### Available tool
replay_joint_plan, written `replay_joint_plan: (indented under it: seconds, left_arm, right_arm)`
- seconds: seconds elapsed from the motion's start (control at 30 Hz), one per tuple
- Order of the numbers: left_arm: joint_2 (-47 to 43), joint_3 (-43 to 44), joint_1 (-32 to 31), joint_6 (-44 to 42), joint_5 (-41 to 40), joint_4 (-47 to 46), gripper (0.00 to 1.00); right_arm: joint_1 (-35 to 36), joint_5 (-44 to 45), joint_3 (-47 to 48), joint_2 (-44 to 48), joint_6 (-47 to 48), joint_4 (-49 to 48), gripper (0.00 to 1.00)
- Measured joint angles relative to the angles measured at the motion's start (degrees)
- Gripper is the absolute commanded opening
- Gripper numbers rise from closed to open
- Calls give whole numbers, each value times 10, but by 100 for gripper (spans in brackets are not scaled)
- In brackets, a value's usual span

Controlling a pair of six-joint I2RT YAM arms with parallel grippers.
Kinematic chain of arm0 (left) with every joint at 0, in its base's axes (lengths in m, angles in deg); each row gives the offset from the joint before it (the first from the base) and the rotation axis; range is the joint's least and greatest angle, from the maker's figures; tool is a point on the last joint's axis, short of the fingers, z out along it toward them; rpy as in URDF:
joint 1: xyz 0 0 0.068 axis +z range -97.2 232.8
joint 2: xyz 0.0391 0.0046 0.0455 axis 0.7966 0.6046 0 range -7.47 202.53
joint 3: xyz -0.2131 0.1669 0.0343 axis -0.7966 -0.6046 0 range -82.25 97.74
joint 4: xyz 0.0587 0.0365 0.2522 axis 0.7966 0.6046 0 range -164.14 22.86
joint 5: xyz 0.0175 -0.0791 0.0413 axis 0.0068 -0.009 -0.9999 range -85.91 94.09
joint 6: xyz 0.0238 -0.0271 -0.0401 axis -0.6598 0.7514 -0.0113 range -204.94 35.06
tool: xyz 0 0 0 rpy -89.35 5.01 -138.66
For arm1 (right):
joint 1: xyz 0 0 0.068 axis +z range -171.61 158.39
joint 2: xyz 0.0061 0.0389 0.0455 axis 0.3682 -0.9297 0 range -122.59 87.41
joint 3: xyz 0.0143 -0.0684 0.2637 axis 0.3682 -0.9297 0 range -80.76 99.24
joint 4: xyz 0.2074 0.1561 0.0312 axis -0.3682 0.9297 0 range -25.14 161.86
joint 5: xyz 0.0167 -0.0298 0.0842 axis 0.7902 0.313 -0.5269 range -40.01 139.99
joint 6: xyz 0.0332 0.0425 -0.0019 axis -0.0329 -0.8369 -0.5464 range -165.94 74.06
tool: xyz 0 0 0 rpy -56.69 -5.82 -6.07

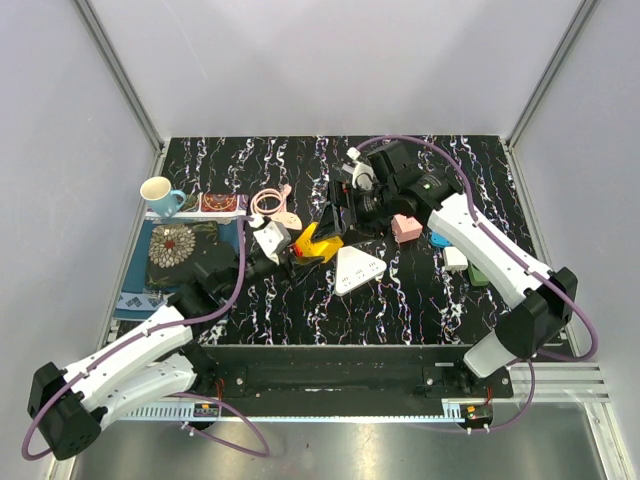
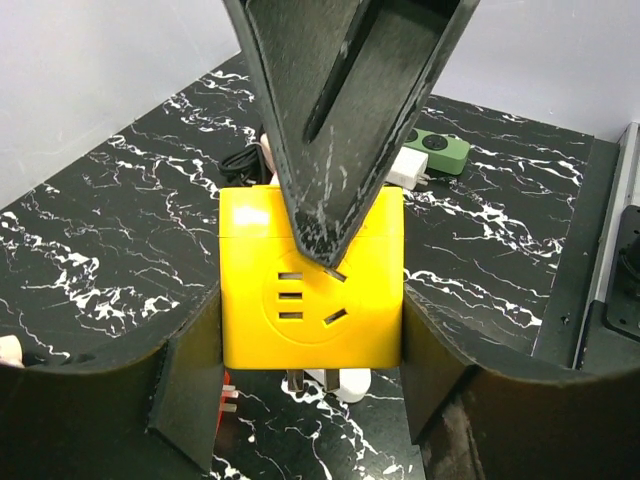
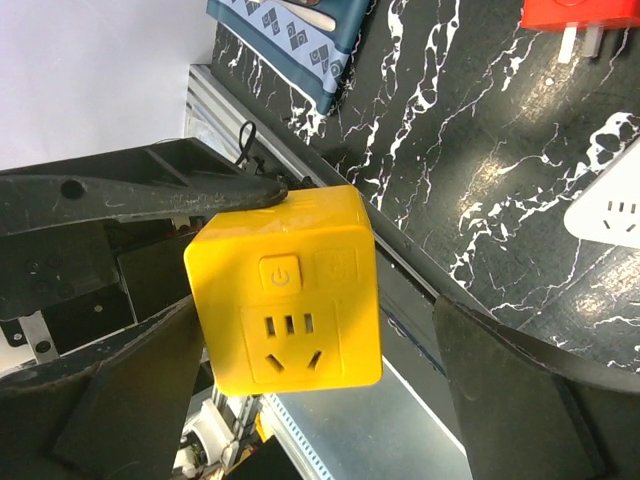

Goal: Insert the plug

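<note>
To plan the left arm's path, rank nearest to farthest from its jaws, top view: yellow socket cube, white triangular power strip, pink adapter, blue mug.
1. Yellow socket cube, between the jaws.
2. White triangular power strip, just right.
3. Pink adapter, farther right.
4. Blue mug, far left.

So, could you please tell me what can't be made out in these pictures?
- Top view: yellow socket cube too small and crowded to read its faces.
- Left wrist view: the right tool's finger covers the cube's upper face; the cube hides most of the white item beneath.
- Right wrist view: red plug cut by the top edge; white power strip by the right edge.
</note>
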Motion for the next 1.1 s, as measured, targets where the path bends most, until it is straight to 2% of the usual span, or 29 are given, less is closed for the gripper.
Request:
replay_joint_plan:
  seconds: [0.2,0.3,0.33,0.4,0.43,0.47,0.5,0.53,0.57,0.6,0.63,0.73,0.9,1.1]
  left_arm:
    - [17,0,0,1,7,-21,29]
    - [21,0,0,2,9,-28,29]
    - [22,0,0,2,10,-29,29]
    - [23,0,0,2,12,-30,32]
    - [25,0,0,2,13,-31,37]
    - [26,0,0,4,14,-33,41]
    - [26,0,0,7,15,-33,50]
    - [26,0,0,5,15,-34,54]
    - [27,0,0,5,16,-34,59]
    - [28,0,-1,4,15,-34,66]
    - [28,0,-1,4,15,-34,76]
    - [27,0,-1,3,7,-30,99]
    - [-16,2,-1,15,-50,22,99]
    - [-103,31,-1,43,-147,132,99]
  right_arm:
    - [-3,-30,5,-22,10,0,89]
    - [-7,-44,5,-27,15,0,79]
    - [-8,-48,6,-28,17,1,71]
    - [-9,-59,8,-30,21,0,59]
    - [-9,-62,10,-30,25,1,51]
    - [-9,-62,11,-30,31,1,36]
    - [-10,-64,11,-30,36,1,29]
    - [-10,-66,11,-30,38,1,22]
    - [-11,-67,11,-30,40,3,10]
    - [-11,-67,11,-30,41,3,5]
    - [-12,-66,11,-30,44,3,0]
    - [-11,-55,6,-26,58,3,0]
    - [-13,29,-44,18,106,3,0]
    - [-14,171,-132,101,177,-4,0]
